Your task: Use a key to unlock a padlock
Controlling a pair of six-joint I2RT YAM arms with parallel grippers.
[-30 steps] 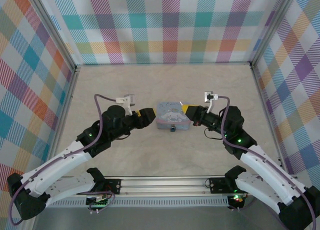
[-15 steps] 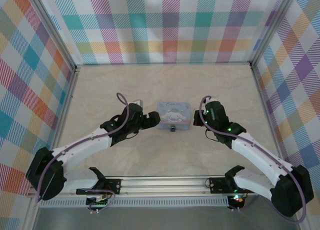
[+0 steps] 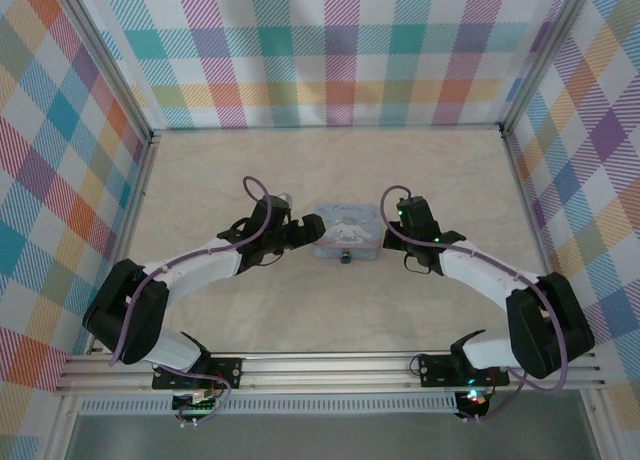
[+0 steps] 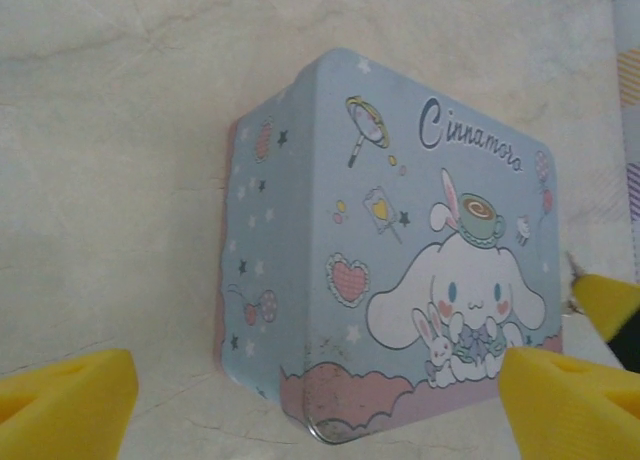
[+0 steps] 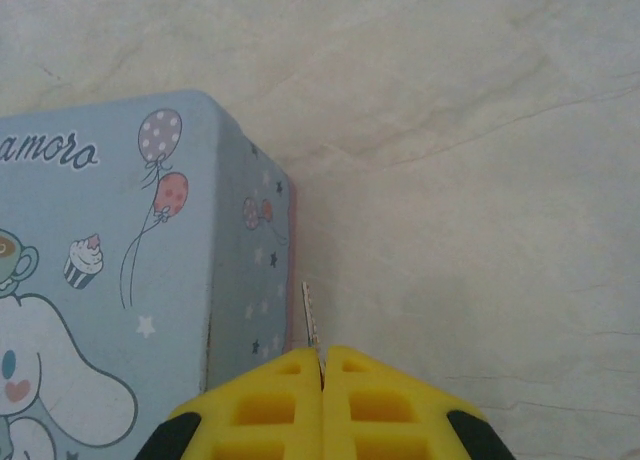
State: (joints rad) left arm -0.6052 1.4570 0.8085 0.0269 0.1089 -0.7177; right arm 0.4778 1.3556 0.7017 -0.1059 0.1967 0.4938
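The padlock (image 3: 345,257) is a tiny dark piece on the front wall of the pale blue cartoon tin (image 3: 347,227). My left gripper (image 3: 308,230) is at the tin's left end, open. In the left wrist view its yellow fingers (image 4: 65,400) stand wide apart at either side of the tin (image 4: 330,230). My right gripper (image 3: 388,238) is at the tin's right end, shut on the key. In the right wrist view the thin key blade (image 5: 310,315) sticks out of the closed gripper (image 5: 322,355), just beside the tin's side wall (image 5: 250,270). The padlock is hidden in both wrist views.
The tin sits mid-table on a pale marbled surface (image 3: 330,160). Checked walls (image 3: 330,50) close the back and both sides. Open floor lies behind the tin and in front of it, toward the rail (image 3: 330,365).
Both arms have dropped low and closed in on the tin's ends. The left gripper has opened wider. The right gripper stays shut on the key.
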